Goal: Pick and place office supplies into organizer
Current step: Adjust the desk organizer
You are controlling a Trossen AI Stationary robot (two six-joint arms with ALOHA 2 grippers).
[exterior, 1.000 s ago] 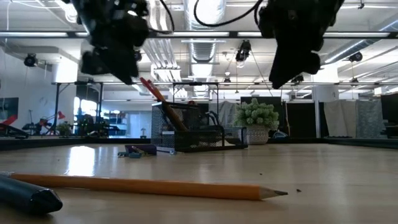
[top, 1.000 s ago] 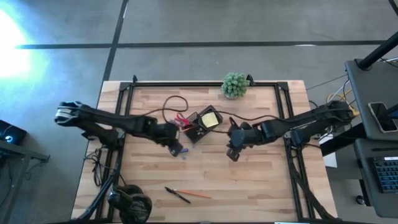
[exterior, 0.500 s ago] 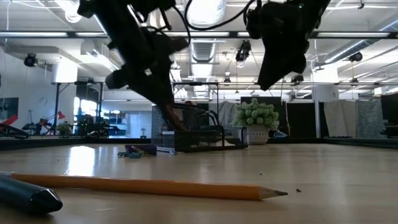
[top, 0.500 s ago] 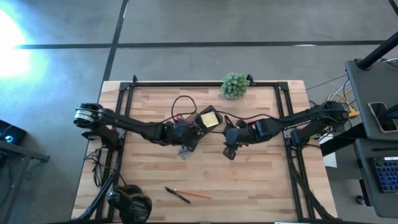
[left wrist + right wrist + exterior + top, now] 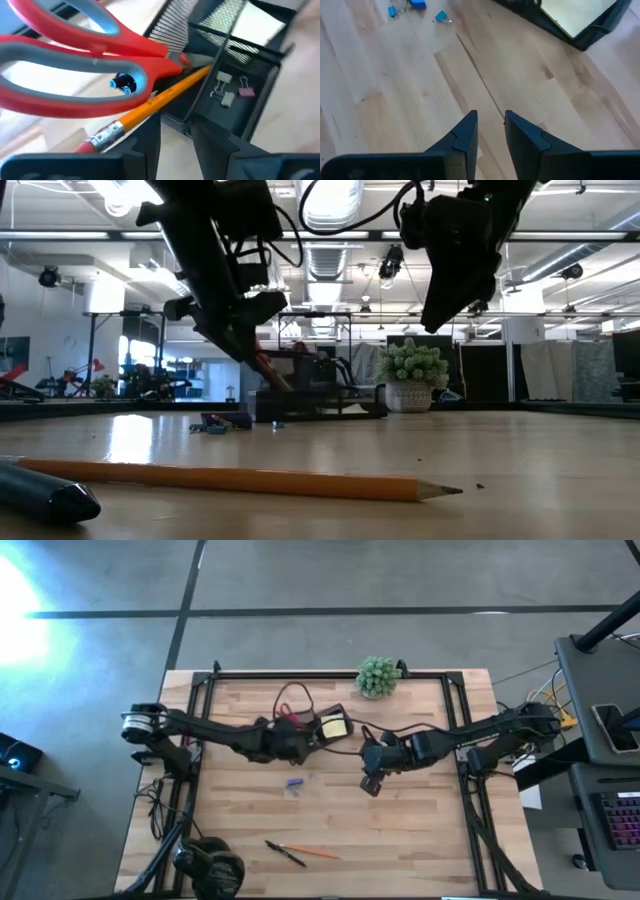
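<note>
Left pincer (image 5: 296, 743) at the black mesh organizer (image 5: 325, 730) mid-bench, fingers narrowly apart, grasping nothing visible; red-handled scissors (image 5: 85, 65) and yellow pencil (image 5: 150, 102) stand in it. Right pincer (image 5: 490, 131) hovers over bare wooden bench (image 5: 400, 830), narrowly parted, empty.

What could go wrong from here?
1. The left gripper is pressed against the organizer; it may push or tip the light mesh box.
2. The scissors and pencil lean out of their slot and could snag or spill.
3. The small blue clips look hard to pinch.
</note>
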